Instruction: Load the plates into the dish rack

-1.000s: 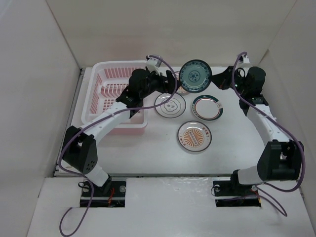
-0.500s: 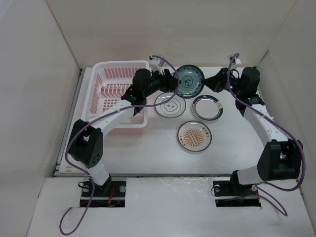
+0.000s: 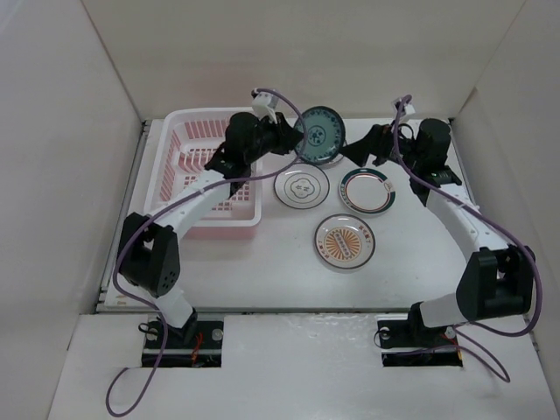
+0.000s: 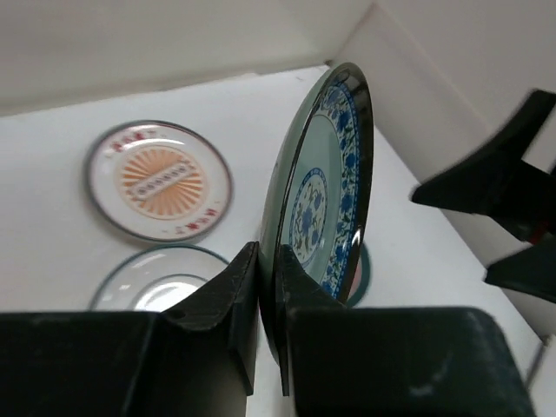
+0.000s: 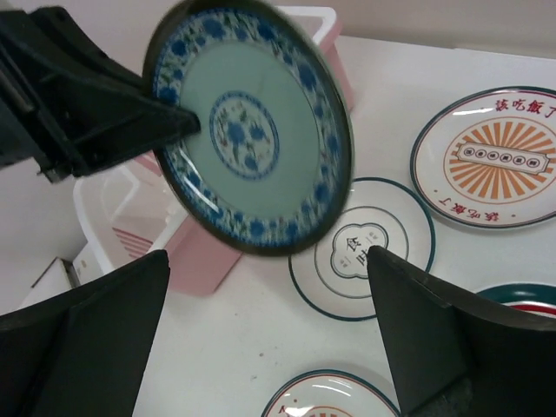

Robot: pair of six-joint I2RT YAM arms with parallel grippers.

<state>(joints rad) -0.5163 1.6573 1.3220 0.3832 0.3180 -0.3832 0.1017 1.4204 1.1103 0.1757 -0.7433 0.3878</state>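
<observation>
My left gripper [image 3: 296,140] [image 4: 268,261] is shut on the rim of the dark green plate [image 3: 320,135] [image 4: 328,187] [image 5: 252,122], which stands on edge in the air just right of the pink dish rack [image 3: 203,171] [image 5: 201,254]. Its jaws pinch the left rim. My right gripper [image 3: 361,150] [image 5: 268,254] stands wide open just right of that plate, not touching it. Flat on the table lie a white plate with a dark centre mark [image 3: 302,186] [image 5: 363,249], a green-rimmed plate [image 3: 367,191] and two orange sunburst plates [image 3: 346,242] [image 4: 159,181] [image 5: 486,156].
White walls close in the table at the left, back and right. The rack sits at the back left, its near right corner close under the left arm. The four flat plates cluster at the table's middle, below both grippers.
The left gripper has shut on the dark green plate's rim and the right gripper has let go and opened. The plate has shifted left towards the rack.
</observation>
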